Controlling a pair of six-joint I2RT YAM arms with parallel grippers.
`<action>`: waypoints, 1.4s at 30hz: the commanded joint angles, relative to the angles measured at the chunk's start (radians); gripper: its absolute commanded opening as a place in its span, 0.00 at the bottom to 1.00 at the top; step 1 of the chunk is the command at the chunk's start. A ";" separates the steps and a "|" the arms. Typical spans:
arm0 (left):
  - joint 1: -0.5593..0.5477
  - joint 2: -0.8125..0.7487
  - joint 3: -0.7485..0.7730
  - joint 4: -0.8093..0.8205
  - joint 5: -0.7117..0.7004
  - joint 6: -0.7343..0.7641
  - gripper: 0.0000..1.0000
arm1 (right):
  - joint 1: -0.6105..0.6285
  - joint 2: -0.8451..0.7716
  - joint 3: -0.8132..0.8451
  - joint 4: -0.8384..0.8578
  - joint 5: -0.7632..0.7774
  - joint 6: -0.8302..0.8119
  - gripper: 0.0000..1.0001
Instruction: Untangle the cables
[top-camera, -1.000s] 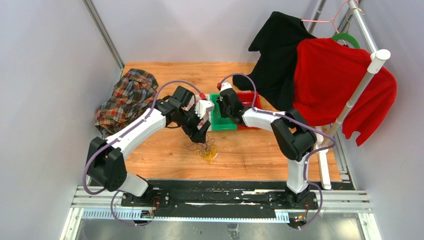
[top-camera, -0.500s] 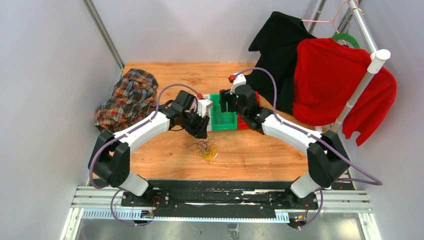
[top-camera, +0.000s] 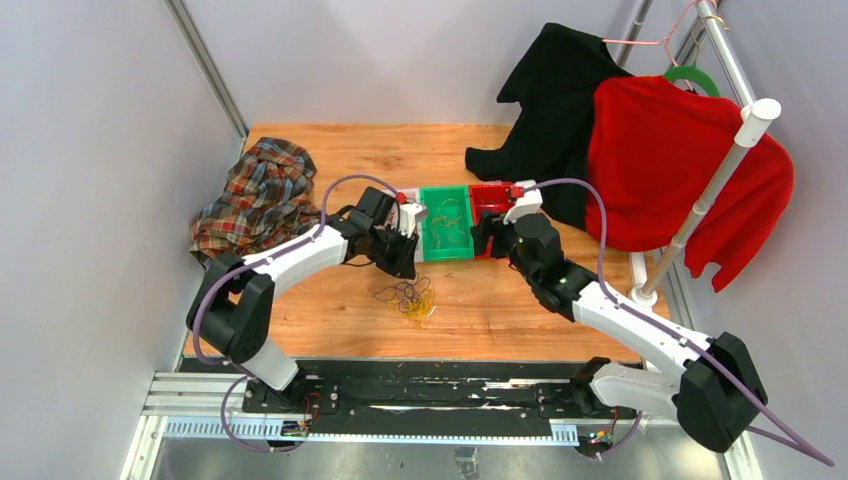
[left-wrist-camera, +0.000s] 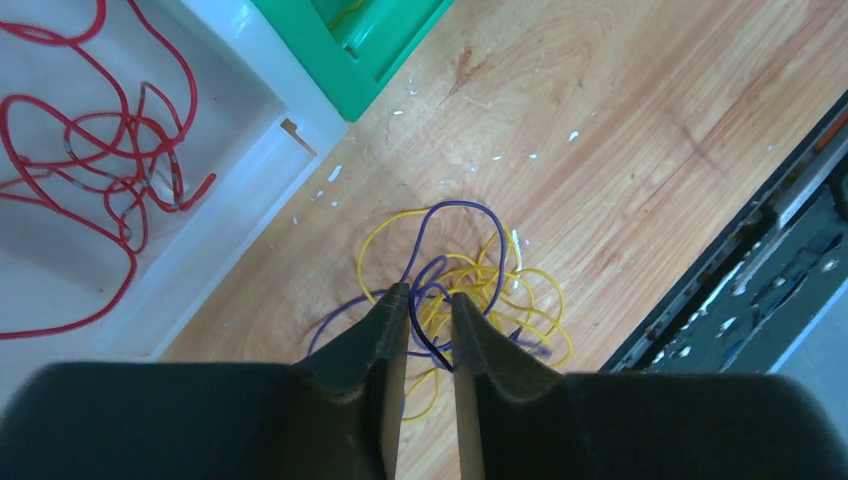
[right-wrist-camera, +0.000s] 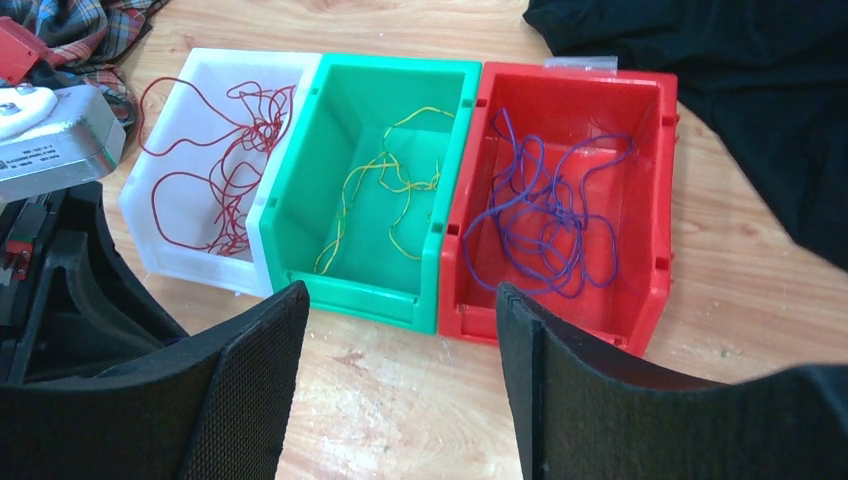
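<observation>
The loose tangle of thin yellow and purple cables (top-camera: 408, 300) lies on the wooden table (top-camera: 330, 150), just in front of the bins. Your left wrist view loses its near edge behind the left gripper (left-wrist-camera: 428, 296), whose jaws are narrowly parted and clamp nothing visible. Your right gripper (right-wrist-camera: 400, 300) is wide and empty. Overhead, the left arm hides most of the white plastic bin (right-wrist-camera: 190, 262) of red strands (right-wrist-camera: 215, 150). The green bin (right-wrist-camera: 395, 65) holds yellow, the red bin (right-wrist-camera: 570, 75) purple.
</observation>
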 joint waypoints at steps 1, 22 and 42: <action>-0.007 0.008 0.013 0.004 0.028 -0.002 0.16 | 0.006 -0.050 -0.062 0.025 -0.012 0.058 0.68; -0.008 -0.290 0.322 -0.411 0.093 0.065 0.01 | 0.362 -0.044 -0.037 0.195 -0.039 0.062 0.71; -0.015 -0.319 0.370 -0.451 0.151 0.054 0.01 | 0.386 0.184 0.054 0.392 0.068 0.100 0.68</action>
